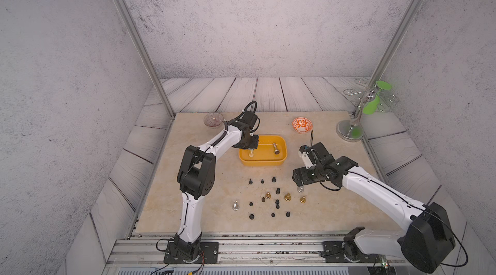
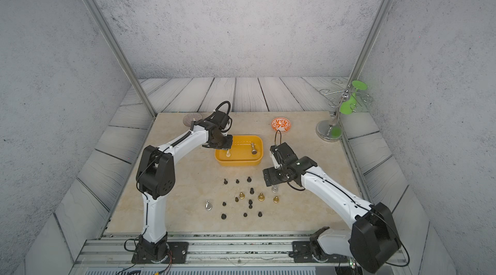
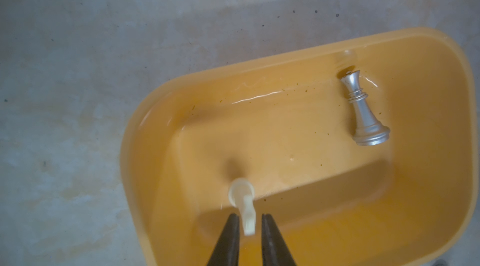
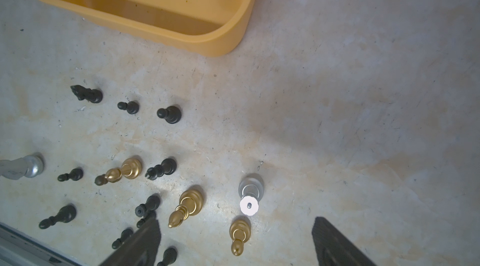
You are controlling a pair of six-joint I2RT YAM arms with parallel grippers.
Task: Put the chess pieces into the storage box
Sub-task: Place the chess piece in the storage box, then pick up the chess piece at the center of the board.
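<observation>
The storage box (image 1: 261, 163), a yellow-orange, low-walled tub with rounded corners, holds 1 toppled silver piece (image 3: 363, 111) and 1 blurred cream piece (image 3: 245, 199). The other chess pieces (image 1: 277, 202), mostly black with 3 gold, stand at its 6 o'clock. The left gripper (image 3: 250, 216) points down over the box's 9 o'clock end, jaws narrowly parted either side of the cream piece's top. The right gripper (image 4: 235, 221), jaws wide, hangs above an upright silver piece (image 4: 250, 194) at 5 o'clock.

Glossy yellow plastic storage box (image 3: 428, 173), satin metallic silver piece (image 3: 363, 111), matt mottled stone-look tabletop (image 3: 65, 121).
</observation>
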